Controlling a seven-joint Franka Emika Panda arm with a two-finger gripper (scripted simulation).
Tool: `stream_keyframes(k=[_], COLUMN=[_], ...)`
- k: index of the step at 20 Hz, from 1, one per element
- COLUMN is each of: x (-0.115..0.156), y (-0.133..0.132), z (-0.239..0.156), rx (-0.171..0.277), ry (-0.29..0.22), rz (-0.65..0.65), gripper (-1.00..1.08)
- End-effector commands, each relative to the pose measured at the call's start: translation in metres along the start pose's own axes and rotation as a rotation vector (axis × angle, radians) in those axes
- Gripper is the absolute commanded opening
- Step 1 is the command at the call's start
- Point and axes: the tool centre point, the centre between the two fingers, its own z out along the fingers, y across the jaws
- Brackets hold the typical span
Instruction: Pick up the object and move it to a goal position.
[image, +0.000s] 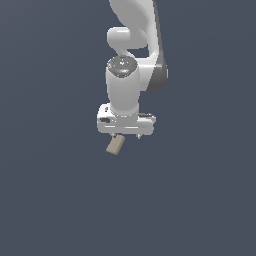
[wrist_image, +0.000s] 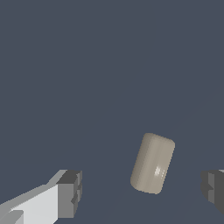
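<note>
Jaws stand wide apart, holding nothing; the tan block (wrist_image: 153, 163) lies tilted between the gripper (wrist_image: 142, 190) fingers. You should square to its tilt, descend, then close.

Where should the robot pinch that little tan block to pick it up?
Probably across its narrow middle, coming straight down from above. In the wrist view the tan block lies slanted in the gap of the open tool, and its short width fits easily. Turning the tool to square the fingers with its long sides should help.
</note>
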Motion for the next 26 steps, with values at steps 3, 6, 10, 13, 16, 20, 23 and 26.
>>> stream_keyframes(k=[3, 6, 10, 13, 16, 20, 23, 26], x=[-0.004, -0.009, -0.020, -0.031, -0.042, -0.052, -0.058, -0.060], y=[0.006, 0.013, 0.026, 0.038, 0.048, 0.057, 0.062, 0.064], z=[0.012, 0.025, 0.050, 0.071, 0.088, 0.103, 0.110, 0.113], rx=[0.000, -0.001, -0.003, -0.006, -0.010, -0.014, -0.016, -0.017], ry=[0.000, 0.000, 0.001, 0.002, 0.003, 0.004, 0.005, 0.005], rz=[0.028, 0.061, 0.122, 0.177, 0.224, 0.270, 0.291, 0.300], gripper=[1.00, 1.00, 1.00, 1.00, 1.00, 1.00, 1.00, 1.00])
